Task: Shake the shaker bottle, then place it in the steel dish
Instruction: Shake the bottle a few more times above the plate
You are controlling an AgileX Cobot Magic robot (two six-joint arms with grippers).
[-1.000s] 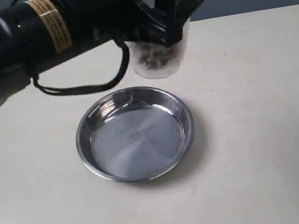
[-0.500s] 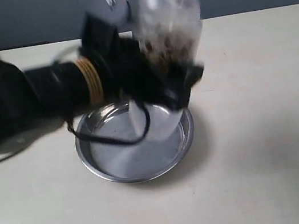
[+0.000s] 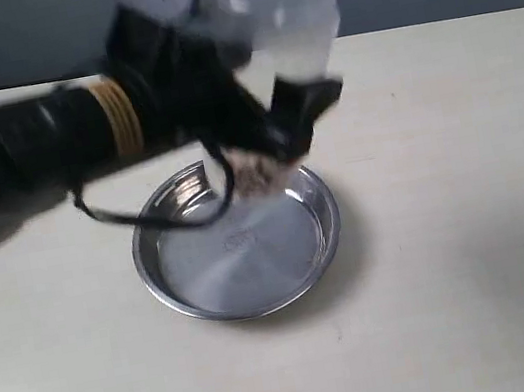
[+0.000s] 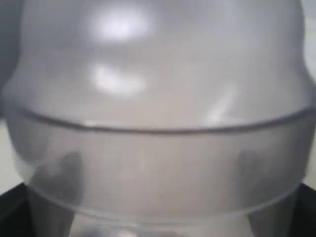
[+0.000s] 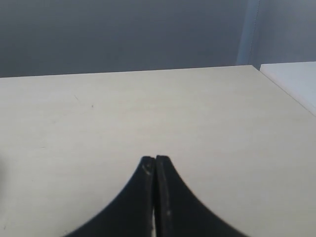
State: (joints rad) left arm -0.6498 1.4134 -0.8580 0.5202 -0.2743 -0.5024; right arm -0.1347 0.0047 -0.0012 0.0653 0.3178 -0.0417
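Note:
The shaker bottle (image 3: 282, 20) is a motion-blurred frosted shape held in the air above the far rim of the steel dish (image 3: 181, 281). Brown granules show at its lower end, near the dish's far side. My left gripper (image 3: 279, 117) holds the bottle's body, its black arm reaching in from the left. In the left wrist view the frosted bottle (image 4: 158, 98) fills the picture, with dark fingers (image 4: 66, 173) showing through its sides. My right gripper (image 5: 155, 159) is shut and holds nothing, over bare table; it is outside the exterior view.
The beige table (image 3: 469, 220) stretches to the right of and in front of the dish. A grey wall runs behind it. The table's right edge (image 5: 284, 89) shows in the right wrist view, with a white surface beyond.
The left arm has swung through a shaking motion: the bottle was in the air behind the dish, and now sits blurred over the dish's far rim. The dish has not moved.

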